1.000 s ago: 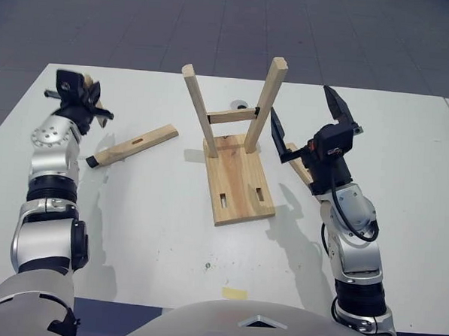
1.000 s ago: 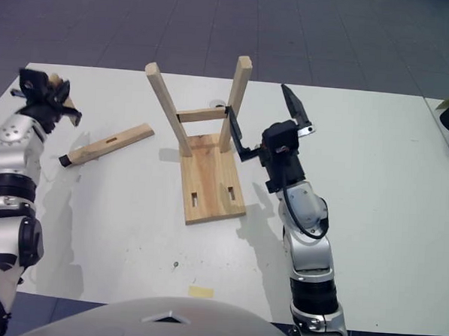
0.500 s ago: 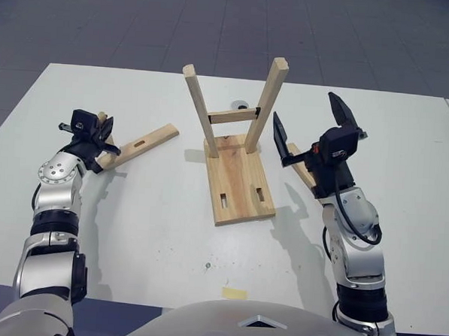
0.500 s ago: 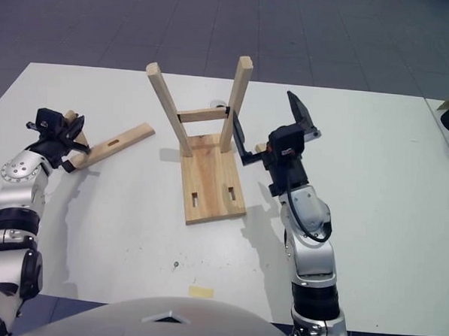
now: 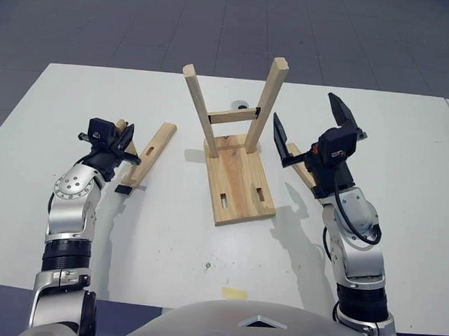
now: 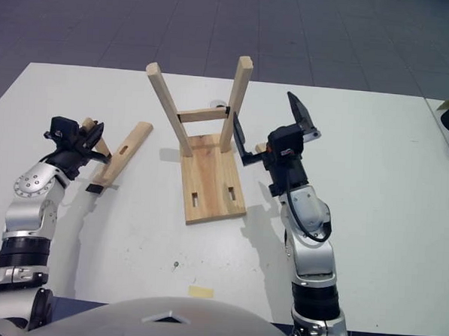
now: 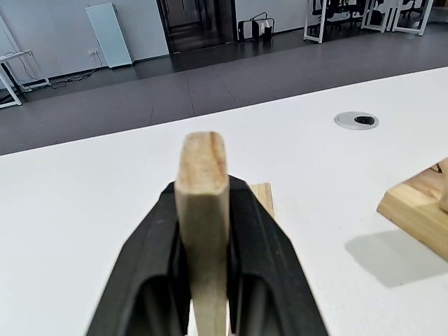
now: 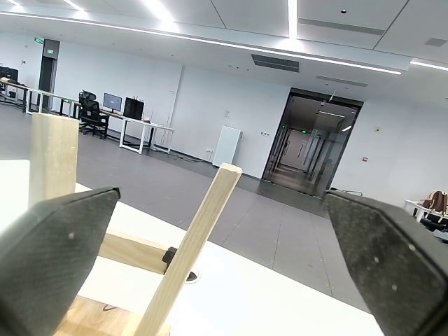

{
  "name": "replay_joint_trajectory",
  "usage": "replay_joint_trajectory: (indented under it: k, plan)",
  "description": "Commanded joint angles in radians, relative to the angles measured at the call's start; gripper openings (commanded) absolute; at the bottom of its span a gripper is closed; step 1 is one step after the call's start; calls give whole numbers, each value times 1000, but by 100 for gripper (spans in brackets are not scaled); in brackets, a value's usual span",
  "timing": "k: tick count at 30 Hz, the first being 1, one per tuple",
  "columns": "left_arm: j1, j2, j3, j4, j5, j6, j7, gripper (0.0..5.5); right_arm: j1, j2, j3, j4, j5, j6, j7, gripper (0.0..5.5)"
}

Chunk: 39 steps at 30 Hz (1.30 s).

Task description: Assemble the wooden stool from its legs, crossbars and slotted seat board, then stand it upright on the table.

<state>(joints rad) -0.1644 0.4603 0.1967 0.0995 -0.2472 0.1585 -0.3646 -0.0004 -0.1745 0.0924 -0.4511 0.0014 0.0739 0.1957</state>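
Two tools hover over the white desk [image 5: 405, 170]: the left tool [image 5: 111, 141] clamps a short wooden piece [image 7: 201, 182], just beside a loose leg [image 5: 148, 153] lying flat. The right tool [image 5: 304, 107] gapes wide near the seat board [image 5: 239, 185], which lies mid-desk carrying two upright legs [image 5: 200, 110] joined by a crossbar [image 5: 231, 116].

A white table [image 5: 168, 233] stands on a dark grey tiled floor [image 5: 104, 19]. A round cable port [image 7: 355, 120] is set into the top near its far edge, and a short strip of yellow tape [image 5: 234, 293] lies at the near edge. The room is an open office hall. It has white walls [image 8: 161, 91], with long light strips [image 8: 294, 14] and a vent [image 8: 274, 63] in the ceiling. A white panel [image 8: 225, 145] stands just beside a dark glazed doorway [image 8: 308, 143]. Desks with monitors [image 8: 122, 115] and chairs [image 8: 91, 110] line the wall.
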Motion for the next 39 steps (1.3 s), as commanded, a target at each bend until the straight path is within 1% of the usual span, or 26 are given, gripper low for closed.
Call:
replay_joint_trajectory:
  k: [1,5,9,15,19,25,31,35,39]
  plan:
    - [-76,19,42,-14,1,29,34,43,-1,-3,2,7,-5,6,4,540]
    - [-117,-52,68,-44,-137,97,-13,43,1,0,5,9,-7,6,2,540]
    - [-138,-107,98,57,-242,127,-66,43,-3,3,11,16,-8,5,3,540]
    - [-219,-54,93,283,-185,38,-144,43,2,2,7,5,-11,10,0,540]
    - [-211,-27,121,290,-202,37,-180,43,-11,-2,12,23,0,7,18,540]
    - [-184,-5,110,325,-185,40,-244,43,-5,-1,10,21,1,7,25,540]
    - [-173,-14,105,374,-156,4,-245,43,-10,-1,7,24,2,8,30,540]
    - [-172,-28,91,381,-141,-22,-242,43,-12,-1,5,24,5,10,31,540]
    - [-171,-37,48,382,-103,-55,-252,43,-15,0,7,25,5,11,32,540]
